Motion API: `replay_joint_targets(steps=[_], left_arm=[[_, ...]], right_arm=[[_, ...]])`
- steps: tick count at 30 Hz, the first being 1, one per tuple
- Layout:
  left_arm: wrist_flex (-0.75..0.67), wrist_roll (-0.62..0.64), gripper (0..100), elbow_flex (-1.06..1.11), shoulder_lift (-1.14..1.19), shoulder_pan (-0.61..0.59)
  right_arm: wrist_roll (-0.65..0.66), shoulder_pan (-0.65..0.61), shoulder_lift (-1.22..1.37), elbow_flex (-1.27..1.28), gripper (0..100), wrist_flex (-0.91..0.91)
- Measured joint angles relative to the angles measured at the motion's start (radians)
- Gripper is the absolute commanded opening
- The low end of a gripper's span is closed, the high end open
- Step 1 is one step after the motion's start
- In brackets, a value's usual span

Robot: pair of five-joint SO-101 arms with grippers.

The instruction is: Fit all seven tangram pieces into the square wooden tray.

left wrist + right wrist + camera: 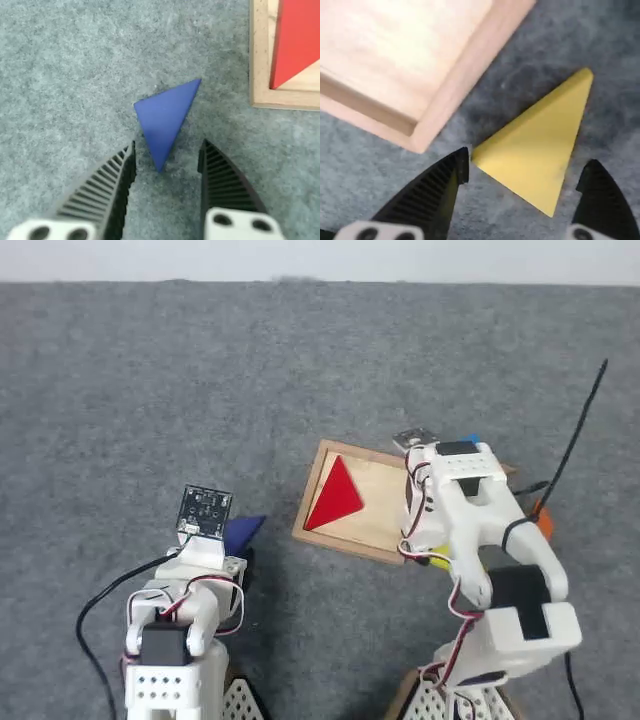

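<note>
The left end effector (pixel 168 145) is released. Its two ribbed fingers (pixel 112 180) are spread to either side of the nearest tip of the blue triangle (pixel 165 117), and neither touches it. The piece lies flat on the grey table (pixel 65 60), most of it ahead of the fingers, with bare table along every one of its edges. Farther ahead and off to one side lies the square wooden tray (pixel 259 55). A strip of table separates its outer rim from the blue triangle's far corner. Inside the tray the red triangle (pixel 295 40) lies flat, one edge running close along the inner wall.

The right end effector (pixel 529 157) is also released, its fingers wide apart with the yellow triangle (pixel 540 145) flat on the table between them. One fingertip sits just beside the triangle's sharp corner, and I cannot tell whether they touch. The other finger stands apart from the opposite edge. Just ahead of this end effector is a corner of the tray, whose floor there is bare wood. A narrow band of table lies between its rim and the yellow triangle.

From above, an orange piece (pixel 545 524) lies near the right arm, on the side away from the tray.
</note>
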Motion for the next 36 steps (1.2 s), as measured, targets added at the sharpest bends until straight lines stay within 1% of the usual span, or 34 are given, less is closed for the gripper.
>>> replay_joint_targets(steps=[3, 8, 10, 13, 16, 26, 36], left_arm=[[0.000, 0.000, 20, 0.000, 0.000, 0.000], [0.000, 0.000, 20, 0.000, 0.000, 0.000], [0.000, 0.000, 20, 0.000, 0.000, 0.000], [0.000, 0.000, 20, 0.000, 0.000, 0.000], [0.000, 0.000, 20, 0.000, 0.000, 0.000], [0.000, 0.000, 20, 0.000, 0.000, 0.000], [0.000, 0.000, 20, 0.000, 0.000, 0.000]], right_arm=[[0.000, 0.002, 0.005, 0.000, 34.0, -0.003], [0.000, 0.009, 0.005, 0.000, 20.9, -0.041], [0.000, 0.017, 0.005, 0.000, 17.9, -0.061], [0.006, 0.021, 0.005, 0.000, 17.5, -0.071], [0.051, 0.021, 0.003, 0.008, 17.3, -0.074], [0.054, 0.021, -0.005, 0.011, 17.3, -0.078], [0.055, 0.018, -0.110, -0.101, 17.7, 0.054]])
